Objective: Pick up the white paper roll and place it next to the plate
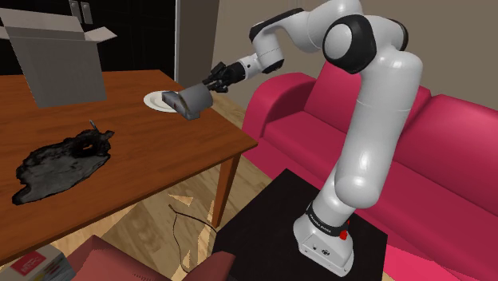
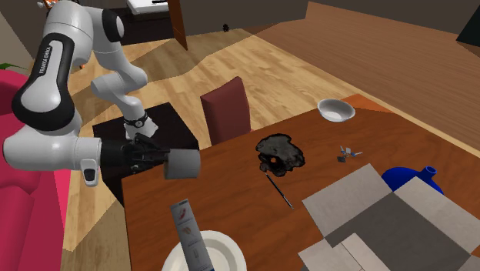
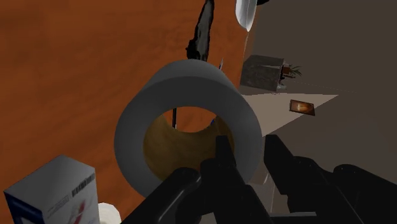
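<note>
**Q:** Between the jaws, what is shown?

**A:** The paper roll (image 1: 197,102), drawn grey-white with a tan inner core. The jaws are clenched on its wall. In the wrist view one finger (image 3: 224,167) reaches inside the core and the other lies against the outer surface.

**Q:** How does the roll lie relative to the jaws?

**A:** Directly ahead of them, with its axis roughly in line with them and one open end turned back toward the wrist. It hangs over the brown wooden counter (image 1: 160,160), close to one edge. Whether it clears the surface cannot be told for certain.

**Q:** And the plate?

**A:** The white plate (image 2: 227,250) rests on the counter to one side of the jaws, near the roll but apart from it. A small white carton (image 2: 189,229) lies across the plate, and one end overhangs the rim on the side toward the jaws.

**Q:** What lies farther ahead of the jaws?

**A:** A crumpled black object (image 2: 279,154) with a thin dark stick (image 2: 279,190) just beside it. Well beyond these are an open grey cardboard box (image 2: 385,223), a white bowl (image 2: 336,110) and a blue vessel (image 2: 408,175).

**Q:** Behind the jaws?

**A:** The white arm (image 1: 375,120) and, past it, a red sofa (image 1: 455,152).
</note>
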Tool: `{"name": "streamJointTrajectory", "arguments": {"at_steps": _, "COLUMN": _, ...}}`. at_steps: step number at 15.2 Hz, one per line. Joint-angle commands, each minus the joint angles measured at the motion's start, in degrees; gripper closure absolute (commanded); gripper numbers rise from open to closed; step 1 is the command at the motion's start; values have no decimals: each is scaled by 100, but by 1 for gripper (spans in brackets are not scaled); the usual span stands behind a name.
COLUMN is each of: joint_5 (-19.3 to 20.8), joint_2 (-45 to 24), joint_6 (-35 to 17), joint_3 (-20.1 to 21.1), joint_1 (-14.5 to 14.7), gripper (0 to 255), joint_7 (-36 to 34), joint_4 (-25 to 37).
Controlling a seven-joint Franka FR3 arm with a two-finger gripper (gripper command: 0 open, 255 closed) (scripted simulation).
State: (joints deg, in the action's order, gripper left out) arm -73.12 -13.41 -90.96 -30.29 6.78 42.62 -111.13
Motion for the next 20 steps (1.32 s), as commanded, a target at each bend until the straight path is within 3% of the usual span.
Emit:
{"name": "streamJointTrajectory", "arguments": {"at_steps": 1, "joint_5": -39, "joint_2": -71, "joint_6": -28, "joint_3": 10, "joint_1": -7, "gripper": 255, "joint_7": 130, "joint_4": -65}}
{"name": "streamJointTrajectory", "arguments": {"at_steps": 20, "joint_5": -473, "joint_2": -1021, "joint_6": -139, "joint_3": 167, "joint_1": -152, "gripper": 255, "joint_7": 1154, "joint_4": -234}}
